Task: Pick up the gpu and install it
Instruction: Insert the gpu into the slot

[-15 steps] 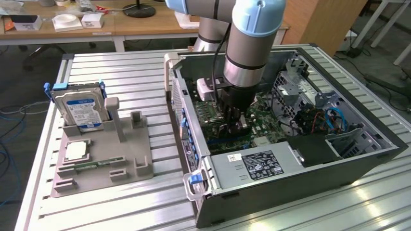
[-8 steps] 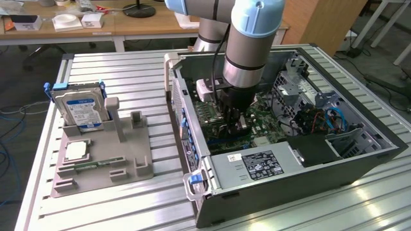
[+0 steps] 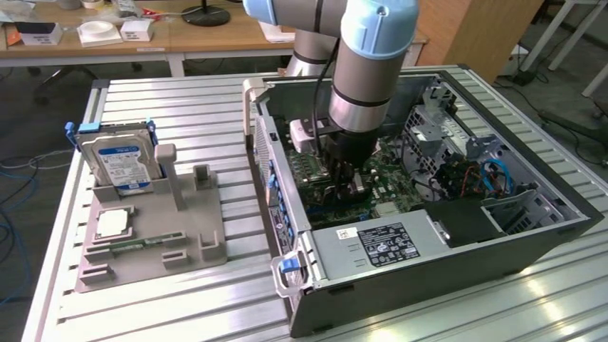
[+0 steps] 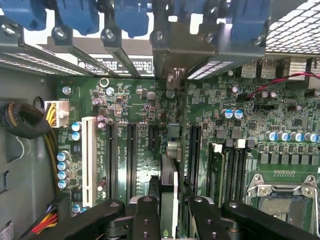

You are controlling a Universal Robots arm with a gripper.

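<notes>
The gpu (image 4: 170,170) shows edge-on as a thin dark card standing upright over the green motherboard (image 4: 130,100), in line with the black expansion slots (image 4: 131,155). Its silver end bracket (image 4: 172,55) reaches the case's rear slot openings. My gripper (image 4: 170,212) is shut on the card, one black finger (image 4: 146,215) on each side of it. In the exterior view the gripper (image 3: 347,182) reaches straight down into the open computer case (image 3: 532,235), low over the board.
A silver hard drive (image 3: 119,167) stands in a grey holder (image 3: 204,249) at the exterior view's left, with a processor chip (image 3: 114,222) on it. In the case are a power supply (image 3: 380,246), memory sticks (image 4: 225,170), a processor socket (image 4: 280,197) and cable bundles (image 4: 20,120).
</notes>
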